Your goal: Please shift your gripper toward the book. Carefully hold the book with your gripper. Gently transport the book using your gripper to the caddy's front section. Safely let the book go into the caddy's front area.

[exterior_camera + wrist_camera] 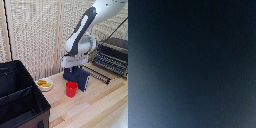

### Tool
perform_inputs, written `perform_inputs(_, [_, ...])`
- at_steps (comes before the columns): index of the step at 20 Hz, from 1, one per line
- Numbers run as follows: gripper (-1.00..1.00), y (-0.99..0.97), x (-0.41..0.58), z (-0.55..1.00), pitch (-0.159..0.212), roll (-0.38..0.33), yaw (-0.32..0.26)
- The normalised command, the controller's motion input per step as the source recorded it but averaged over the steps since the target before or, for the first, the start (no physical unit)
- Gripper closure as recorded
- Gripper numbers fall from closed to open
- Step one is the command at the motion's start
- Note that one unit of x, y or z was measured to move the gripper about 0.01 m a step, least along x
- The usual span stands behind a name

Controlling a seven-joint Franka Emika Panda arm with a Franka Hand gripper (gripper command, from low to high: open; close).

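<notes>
Book [78,76] sits on the wooden table [95,105] right behind the red cup [72,89], with my gripper [73,69] down on it. Can't tell jaw state; wrist view's just dark blue. Caddy [20,100] is well apart, at the exterior view's left.

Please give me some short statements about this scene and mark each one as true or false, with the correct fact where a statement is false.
1. The white boxy pincer is down at the dark navy-blue rectangular book. True.
2. The book lies inside the large black fabric caddy. False: it is on the light wooden table, apart from the caddy.
3. A small red cup stands on the table in front of the book. True.
4. The black-and-silver toaster oven is at the exterior view's left. False: it is at the right.
5. The wrist view shows the caddy clearly. False: it shows only a dark blue blur.
</notes>
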Motion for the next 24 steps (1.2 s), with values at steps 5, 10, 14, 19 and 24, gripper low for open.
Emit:
perform_inputs(5, [1.0,0.29,0.023,0.37,-0.069,-0.085,-0.204])
perform_inputs(10, [1.0,-0.13,0.325,0.67,-0.04,-0.013,0.078])
perform_inputs(14, [1.0,-0.4,0.073,0.55,-0.084,0.0,0.202])
perform_inputs(19, [1.0,-0.28,0.044,0.85,0.017,0.003,0.19])
perform_inputs(24, [1.0,-0.14,0.013,0.81,0.124,0.024,0.133])
